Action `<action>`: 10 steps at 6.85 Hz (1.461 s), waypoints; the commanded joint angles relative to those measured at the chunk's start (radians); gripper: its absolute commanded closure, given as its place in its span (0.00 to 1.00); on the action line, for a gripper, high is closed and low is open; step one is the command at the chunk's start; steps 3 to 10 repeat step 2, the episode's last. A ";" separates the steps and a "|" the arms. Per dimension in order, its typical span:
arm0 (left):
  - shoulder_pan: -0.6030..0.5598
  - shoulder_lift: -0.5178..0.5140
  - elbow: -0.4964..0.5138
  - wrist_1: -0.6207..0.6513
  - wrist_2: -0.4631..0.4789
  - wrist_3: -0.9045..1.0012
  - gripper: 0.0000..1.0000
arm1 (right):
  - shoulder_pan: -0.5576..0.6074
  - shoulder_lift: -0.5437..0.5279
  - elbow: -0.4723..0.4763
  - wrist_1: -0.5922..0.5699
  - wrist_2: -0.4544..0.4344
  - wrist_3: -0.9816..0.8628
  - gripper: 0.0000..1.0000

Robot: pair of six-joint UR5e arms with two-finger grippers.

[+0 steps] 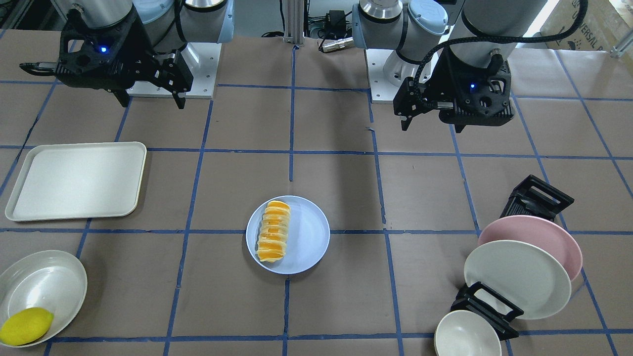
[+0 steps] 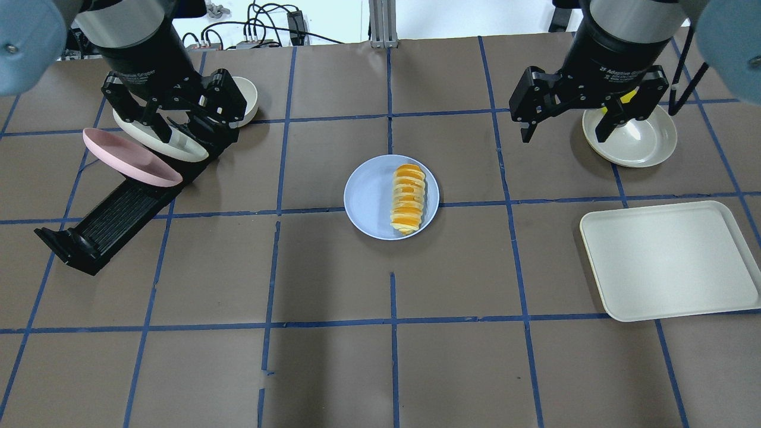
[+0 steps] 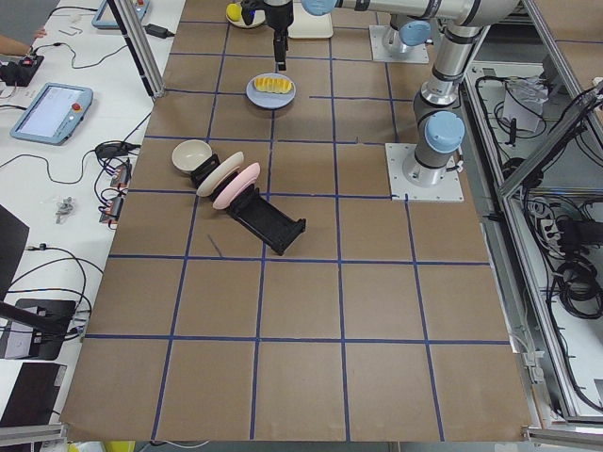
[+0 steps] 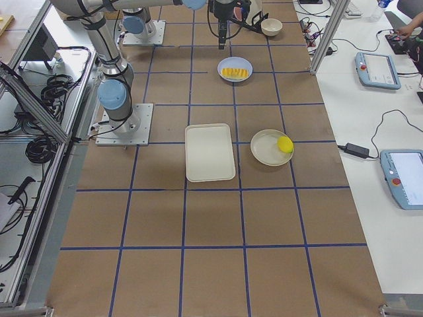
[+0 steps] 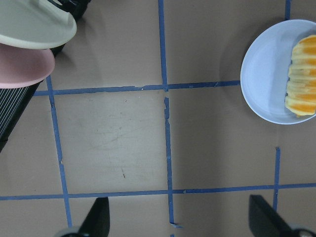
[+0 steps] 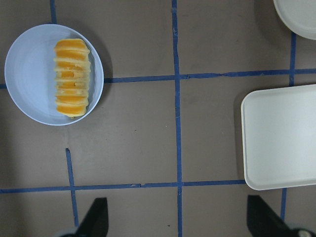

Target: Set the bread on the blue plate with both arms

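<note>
The bread (image 1: 273, 231) lies lengthwise on the blue plate (image 1: 309, 237) at the table's middle, on the plate's half toward my right arm. It shows in the overhead view too, bread (image 2: 408, 198) on plate (image 2: 368, 196). My left gripper (image 1: 431, 126) hangs open and empty above the table, back near its base, well away from the plate. My right gripper (image 1: 151, 101) is also open, empty and raised on the other side. The left wrist view shows the plate (image 5: 264, 84) at its upper right. The right wrist view shows the bread (image 6: 71, 77) at its upper left.
A cream tray (image 1: 74, 180) lies on my right side, with a white bowl (image 1: 44, 282) holding a yellow lemon (image 1: 24, 326) beyond it. On my left a black dish rack (image 2: 113, 220) holds a pink plate (image 1: 539, 242) and a cream plate (image 1: 514, 277); a small bowl (image 1: 467, 336) stands beside it.
</note>
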 commanded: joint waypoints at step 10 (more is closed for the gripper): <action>0.001 0.000 0.008 -0.009 0.007 0.000 0.00 | 0.000 0.054 -0.084 0.045 -0.022 0.000 0.00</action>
